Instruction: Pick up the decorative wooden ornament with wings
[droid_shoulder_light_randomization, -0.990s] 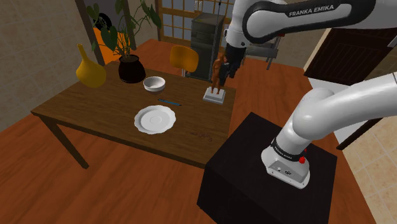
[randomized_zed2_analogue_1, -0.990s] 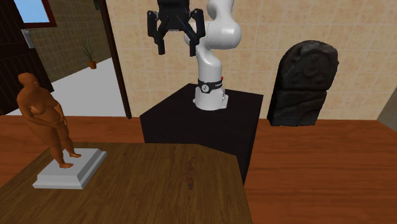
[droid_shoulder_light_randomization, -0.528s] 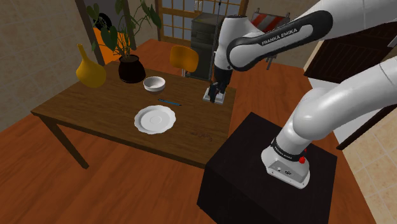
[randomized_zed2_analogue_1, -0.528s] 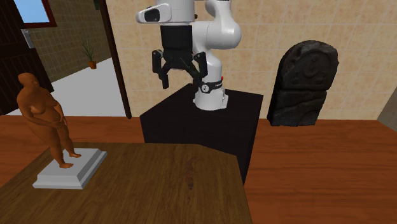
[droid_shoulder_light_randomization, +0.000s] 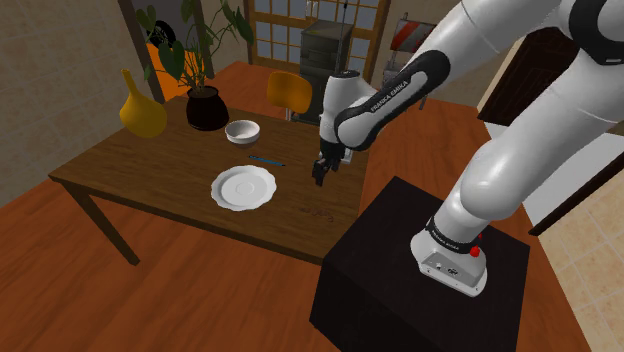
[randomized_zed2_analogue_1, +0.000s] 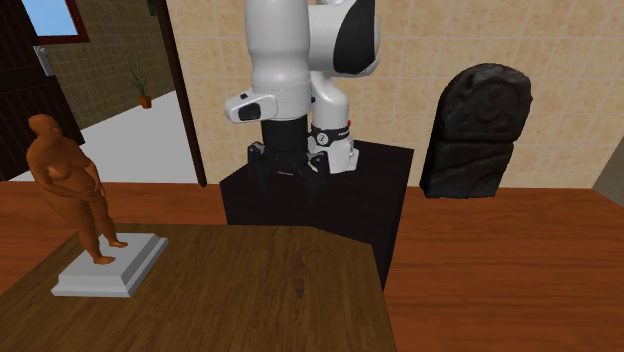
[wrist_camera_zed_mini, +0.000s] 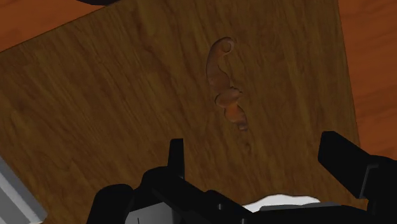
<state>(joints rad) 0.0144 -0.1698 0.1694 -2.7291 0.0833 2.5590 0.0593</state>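
Observation:
The winged ornament (wrist_camera_zed_mini: 224, 83) is a small, flat brown carving lying on the dark wooden table (wrist_camera_zed_mini: 114, 95). In the wrist view it sits just ahead of my gripper (wrist_camera_zed_mini: 257, 153), whose black fingers stand wide apart with nothing between them. From the shoulder view the gripper (droid_shoulder_light_randomization: 320, 177) hangs low over the table's near right part, with the ornament (droid_shoulder_light_randomization: 320, 213) a faint mark a little nearer the table's front edge. The second exterior view has the gripper (randomized_zed2_analogue_1: 287, 180) higher in the picture than the table's far edge.
A brown human figurine (randomized_zed2_analogue_1: 70, 180) on a grey base (randomized_zed2_analogue_1: 110, 262) stands close by on the table. A white plate (droid_shoulder_light_randomization: 243, 187), white bowl (droid_shoulder_light_randomization: 242, 132), blue pen (droid_shoulder_light_randomization: 268, 160), black plant pot (droid_shoulder_light_randomization: 207, 108) and yellow vase (droid_shoulder_light_randomization: 141, 111) are further along. The black stand (droid_shoulder_light_randomization: 420, 270) is beside the table.
The arm has swung down from high beside the figurine to just above the table near the ornament. The fingers have stayed apart.

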